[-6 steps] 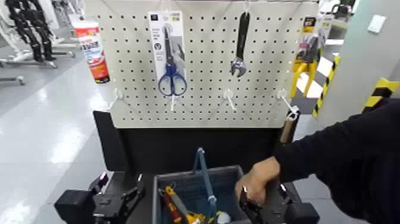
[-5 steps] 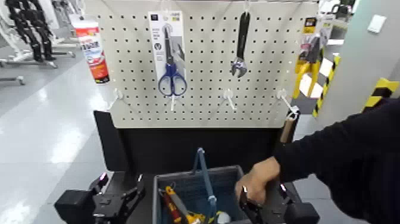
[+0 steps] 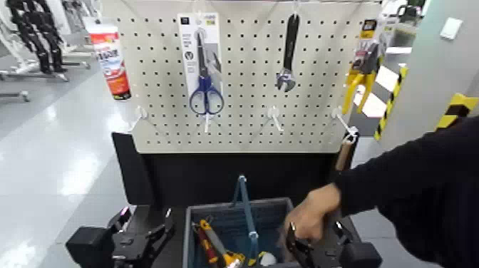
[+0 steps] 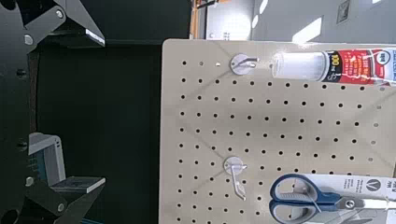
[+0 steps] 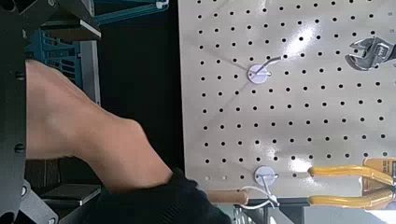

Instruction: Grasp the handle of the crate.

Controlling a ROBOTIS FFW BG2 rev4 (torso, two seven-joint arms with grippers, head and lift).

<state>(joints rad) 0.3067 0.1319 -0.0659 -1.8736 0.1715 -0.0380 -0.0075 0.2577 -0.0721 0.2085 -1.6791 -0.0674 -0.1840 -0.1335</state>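
The grey-blue crate [image 3: 274, 208] stands at the lower middle of the head view, with tools inside. Its thin teal handle [image 3: 244, 207] stands upright over the crate's middle. My left gripper [image 3: 161, 231] is to the crate's left, open and empty; in the left wrist view the left gripper [image 4: 97, 110] is spread, with the pegboard beside it. My right gripper [image 3: 300, 249] is at the crate's right edge, and a person's hand [image 3: 311, 212] is just beyond it. In the right wrist view the hand [image 5: 84, 121] lies between the spread fingers; the crate [image 5: 58, 51] and handle [image 5: 131, 11] show behind.
A pegboard [image 3: 249, 121] stands behind the crate with blue-handled scissors [image 3: 205, 93], a wrench [image 3: 287, 57], a tube [image 3: 110, 60] and yellow-handled pliers [image 3: 363, 68]. The person's dark sleeve [image 3: 420, 192] fills the right side. Red and yellow tools [image 3: 210, 246] lie in the crate.
The person's hand and sleeve have shifted slightly to the right beyond my right gripper. The grippers and crate have hardly moved.
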